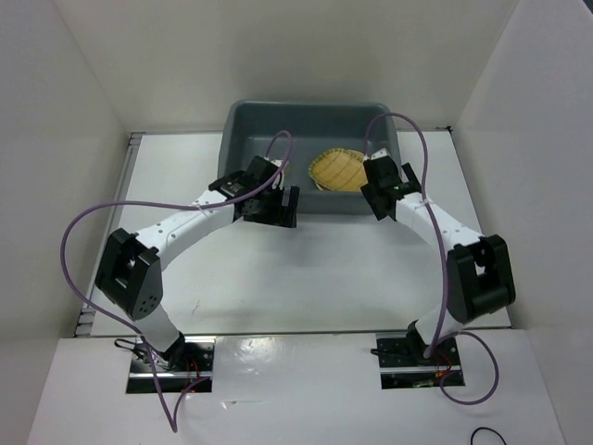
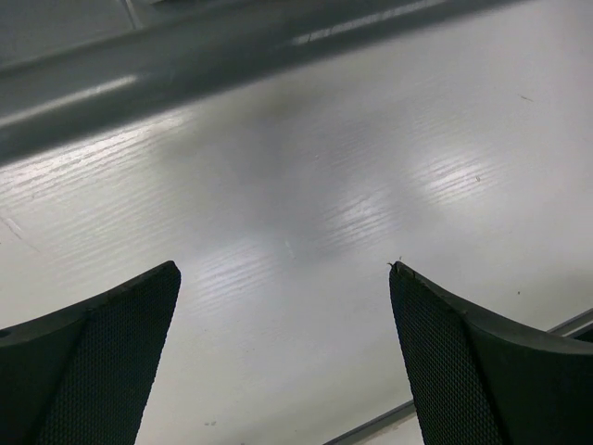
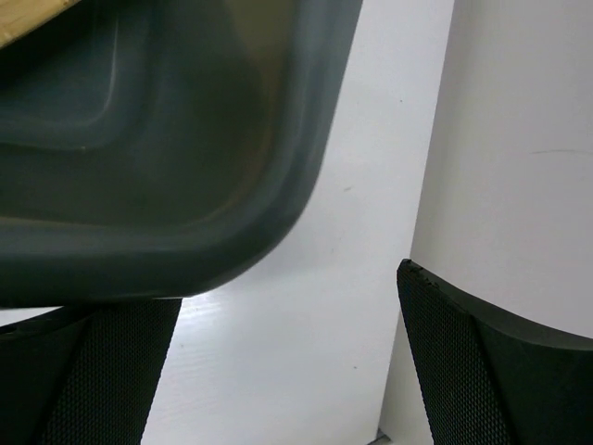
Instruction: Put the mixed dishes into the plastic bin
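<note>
Left pincer (image 2: 283, 267) and right pincer (image 3: 288, 283) gape empty; the plastic bin (image 1: 243, 139) sits upper centre. A careless swing could snag its rim.

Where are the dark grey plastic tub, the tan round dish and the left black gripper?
Dark grey plastic tub (image 1: 315, 120): top view, far inner wall.
Tan round dish (image 1: 338, 170): top view, its middle.
Left black gripper (image 2: 283, 269): left wrist view, between fingertips.

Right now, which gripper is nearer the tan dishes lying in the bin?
Right. The right gripper hangs at the bin's near right corner, just beside the tan dishes. The left gripper is over the table outside the near wall, farther to the dishes' left.
</note>
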